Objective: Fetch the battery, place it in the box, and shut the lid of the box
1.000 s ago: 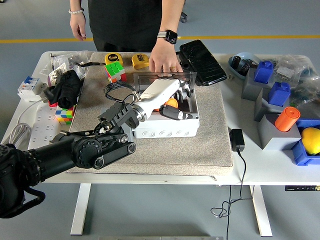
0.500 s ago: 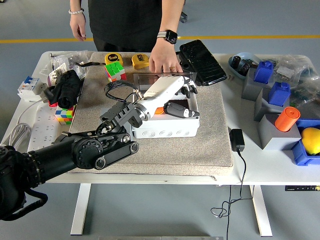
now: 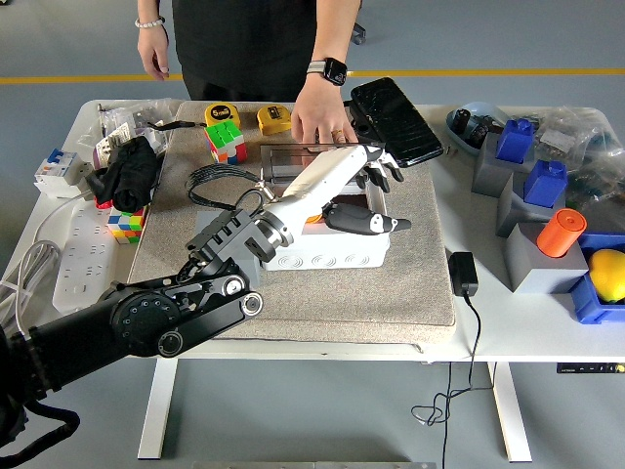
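A white junction box [image 3: 337,256] stands on the grey mat [image 3: 420,283]. Its clear lid [image 3: 293,156] is tipped open at the far side. A person's hand [image 3: 317,119] rests on the lid's far edge. My left hand [image 3: 377,200], white with black fingers, reaches over the right half of the box. Its fingers [image 3: 379,176] are spread near the lid's right end, its thumb [image 3: 371,223] lies over the box's front rim, and it holds nothing. The forearm hides much of the inside of the box, so no battery shows.
A black case [image 3: 395,122] lies just behind the box on the right. Two tape measures [image 3: 273,118] and a colour cube [image 3: 226,139] sit at the mat's back. A black adapter [image 3: 461,274] lies right of the mat. Blue and grey blocks, an orange cylinder [image 3: 561,233] and a yellow ball [image 3: 607,272] fill the right end.
My left arm has stretched forward and right, carrying the hand from inside the box to above its right rim. The orange item seen in the box earlier is now partly covered.
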Available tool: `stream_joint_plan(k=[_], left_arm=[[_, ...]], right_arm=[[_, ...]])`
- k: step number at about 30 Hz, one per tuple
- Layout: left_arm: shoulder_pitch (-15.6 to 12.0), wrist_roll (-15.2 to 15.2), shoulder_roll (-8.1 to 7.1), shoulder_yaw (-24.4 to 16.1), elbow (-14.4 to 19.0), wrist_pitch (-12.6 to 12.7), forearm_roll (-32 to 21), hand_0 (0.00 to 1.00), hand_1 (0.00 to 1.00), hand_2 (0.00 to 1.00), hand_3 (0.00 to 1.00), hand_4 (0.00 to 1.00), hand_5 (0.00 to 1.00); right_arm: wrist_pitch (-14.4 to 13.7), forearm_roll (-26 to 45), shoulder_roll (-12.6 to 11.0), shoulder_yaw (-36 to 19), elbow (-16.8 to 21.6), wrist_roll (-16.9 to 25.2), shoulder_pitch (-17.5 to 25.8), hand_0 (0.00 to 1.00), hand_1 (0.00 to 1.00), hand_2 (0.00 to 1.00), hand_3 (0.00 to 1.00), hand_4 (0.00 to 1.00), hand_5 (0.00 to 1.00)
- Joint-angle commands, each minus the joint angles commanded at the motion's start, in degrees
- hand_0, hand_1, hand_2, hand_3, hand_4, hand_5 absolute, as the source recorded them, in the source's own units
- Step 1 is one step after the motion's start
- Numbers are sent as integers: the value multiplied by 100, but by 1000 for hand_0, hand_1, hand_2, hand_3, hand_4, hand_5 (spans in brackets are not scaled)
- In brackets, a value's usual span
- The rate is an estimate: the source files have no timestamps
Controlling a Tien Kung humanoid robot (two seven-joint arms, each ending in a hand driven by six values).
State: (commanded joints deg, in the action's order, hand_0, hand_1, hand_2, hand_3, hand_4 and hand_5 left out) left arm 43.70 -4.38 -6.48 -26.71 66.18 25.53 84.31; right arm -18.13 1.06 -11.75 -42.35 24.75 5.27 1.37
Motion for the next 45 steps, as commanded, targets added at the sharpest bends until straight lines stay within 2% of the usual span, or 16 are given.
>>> stream_joint_plan(k=[1,5,14,18,23,28,32,39,45], left_arm=[[-102,4,-103,-121,113,-3,24,378,510,485,503,973,371],[-445,-1,-447,-443,429,9,138,378,510,485,503,973,371],[-904,76,-1111,-747,685,-7,278,376,507,475,504,978,378],[-988,106,-1297,-727,652,-12,323,376,507,475,504,978,378],[-1033,243,-1406,-649,568,-115,355,375,513,479,503,998,385],[-1029,360,-1366,-523,537,-229,411,375,518,487,504,981,379],[-972,372,-1239,-423,533,-236,383,374,518,490,505,972,377],[-689,448,-883,-226,340,-287,331,375,519,490,506,970,378],[-373,448,-449,-24,-8,-293,229,374,519,491,507,968,377]], right_arm=[[2,0,1,-3,-1,2,3,590,600,588,543,977,566],[13,-6,8,-35,-4,5,8,590,600,588,543,977,566],[37,-15,10,-56,-12,-2,15,590,600,588,543,978,566],[27,-25,-2,-67,-3,1,0,590,600,588,543,978,566],[22,-23,-7,-60,-1,2,-6,590,600,589,543,977,566],[32,-15,-5,-30,-8,-5,4,590,601,589,544,978,566],[26,-14,-12,-21,-3,-3,10,590,600,588,543,977,566],[23,-16,-15,-22,2,-5,-3,590,600,589,543,979,567],[25,-4,-12,-5,-5,-20,-6,590,600,589,543,979,567]])
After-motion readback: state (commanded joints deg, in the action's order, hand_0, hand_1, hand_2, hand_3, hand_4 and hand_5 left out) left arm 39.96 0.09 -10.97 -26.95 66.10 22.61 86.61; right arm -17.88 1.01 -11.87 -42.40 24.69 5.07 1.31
